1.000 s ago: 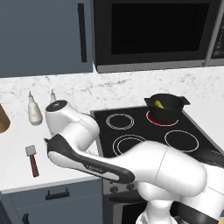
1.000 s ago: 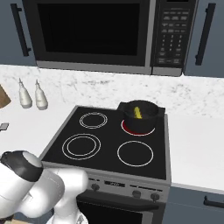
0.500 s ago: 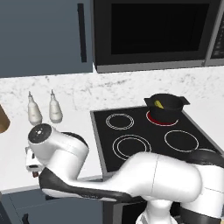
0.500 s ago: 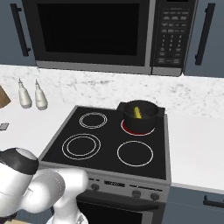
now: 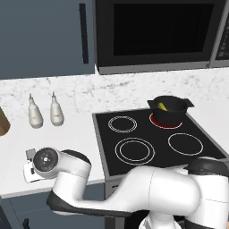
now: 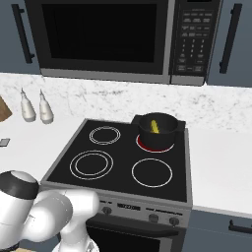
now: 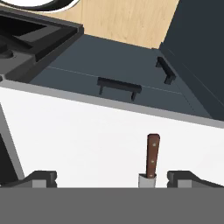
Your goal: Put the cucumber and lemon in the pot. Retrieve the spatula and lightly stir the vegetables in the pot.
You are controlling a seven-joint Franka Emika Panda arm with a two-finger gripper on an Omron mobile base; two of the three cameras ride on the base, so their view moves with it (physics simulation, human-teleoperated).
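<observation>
In the hand view my gripper [image 7: 113,179] hangs open over the white counter, its two dark fingertips [image 7: 41,178] spread wide. The spatula [image 7: 152,161] lies between them, close to the right tip, with its reddish-brown handle pointing away and its grey head at the bottom edge. That grey head [image 5: 30,154] peeks out beside my arm's wrist in the left base view, and the spatula head [image 6: 4,142] also shows at the far left of the right base view. The black pot [image 5: 167,108] stands on the back right burner with the yellow-green cucumber [image 6: 154,126] inside. The lemon is hidden.
Two white bottles [image 5: 35,114] [image 5: 56,112] stand at the back of the counter left of the stove [image 5: 134,150]. A wooden block [image 5: 2,120] sits at the far left edge. A microwave [image 6: 103,39] hangs above. Below the counter edge are drawer fronts with handles [image 7: 119,86].
The arm has swung left and down over the counter left of the stove, and its wrist now covers most of the spatula in the left base view. The jaws have stayed open.
</observation>
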